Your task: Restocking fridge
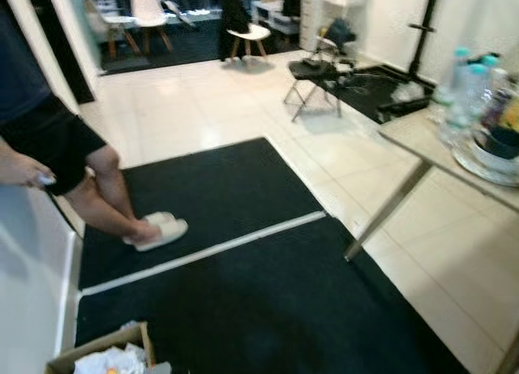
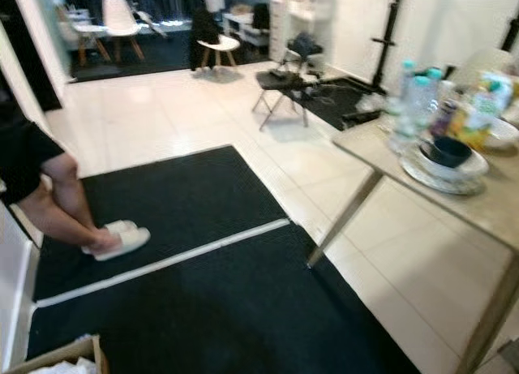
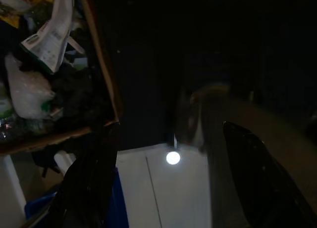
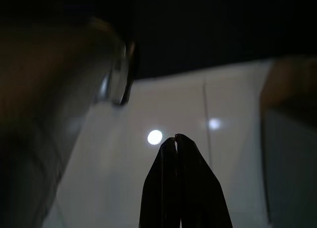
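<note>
So I'm mid-transit here, head camera's blurry. What looks like rubbish sits in an open brown cardboard box [image 1: 105, 354] on the black floor mat [image 1: 243, 301], low on my left; the left wrist view looks over its rim at crumpled bags and used wrappers. Left gripper [image 3: 171, 183] hangs beside the box with its fingers spread wide, holding nothing. Right gripper [image 4: 176, 149] is pinched closed, empty, hanging over pale floor tile. Supplies are on the beige desk [image 2: 486, 212] to my right: clear water bottles [image 2: 409, 106] and stacked dishes [image 2: 446, 159]. A person's legs in white slippers [image 1: 158, 230] stand on the mat, probably supervising.
</note>
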